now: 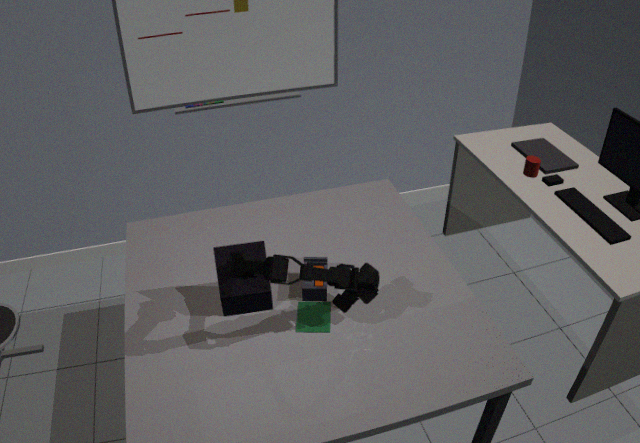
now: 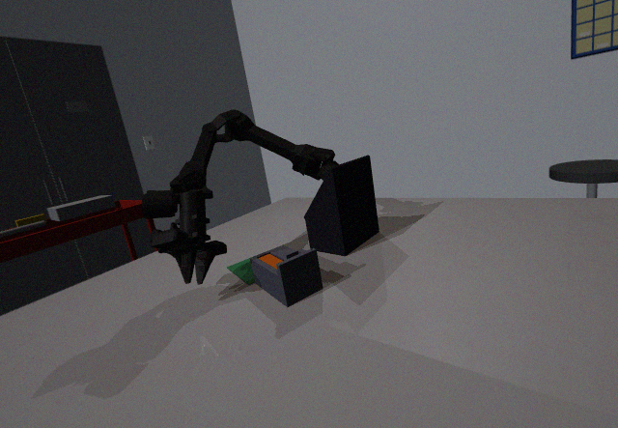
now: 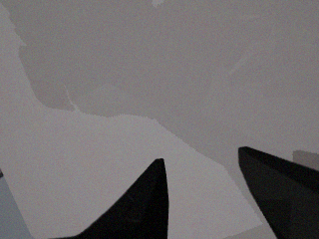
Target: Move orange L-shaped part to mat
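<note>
The orange L-shaped part [image 1: 319, 283] [image 2: 270, 260] lies in the pocket of the grey tray [image 1: 313, 294] [image 2: 299, 277]; in the top view the arm covers most of it. The green mat [image 1: 313, 317] [image 2: 241, 269] lies flat on the table beside the tray. My gripper [image 1: 355, 298] [image 2: 193, 280] [image 3: 200, 161] points down, a little above the bare table top, beyond the tray and beside the mat's corner. Its fingers stand partly apart with nothing between them. The wrist view shows mostly table surface and shadows.
The arm's black base box [image 1: 242, 278] [image 2: 344, 214] stands on the table just behind the tray. A red bench [image 2: 74, 226] stands off the table's left side in the exterior view. A desk [image 1: 578, 221] with a monitor, a keyboard and a red cup stands to the right.
</note>
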Robot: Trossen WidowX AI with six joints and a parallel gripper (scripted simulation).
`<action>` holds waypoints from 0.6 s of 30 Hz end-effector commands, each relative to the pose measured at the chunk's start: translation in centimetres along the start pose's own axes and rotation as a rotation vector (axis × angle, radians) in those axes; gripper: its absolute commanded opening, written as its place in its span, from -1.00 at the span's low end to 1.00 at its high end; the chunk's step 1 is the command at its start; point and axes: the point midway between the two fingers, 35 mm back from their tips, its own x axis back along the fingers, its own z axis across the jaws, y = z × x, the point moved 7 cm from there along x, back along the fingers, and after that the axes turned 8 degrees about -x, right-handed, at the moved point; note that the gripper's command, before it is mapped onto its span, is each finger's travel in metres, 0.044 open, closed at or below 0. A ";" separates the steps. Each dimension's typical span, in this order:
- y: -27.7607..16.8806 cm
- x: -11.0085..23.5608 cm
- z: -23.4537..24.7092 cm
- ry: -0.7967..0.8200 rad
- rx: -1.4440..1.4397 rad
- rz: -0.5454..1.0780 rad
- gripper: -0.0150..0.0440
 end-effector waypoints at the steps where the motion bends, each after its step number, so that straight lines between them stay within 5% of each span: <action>1: -5.2 -0.3 2.3 -0.109 0.102 0.087 0.12; 7: -15.7 0.8 4.5 -0.330 0.390 0.170 0.12; 13: -24.5 3.6 4.6 -0.539 0.720 0.078 0.12; 18: -26.3 4.4 4.4 -0.580 0.805 0.033 0.12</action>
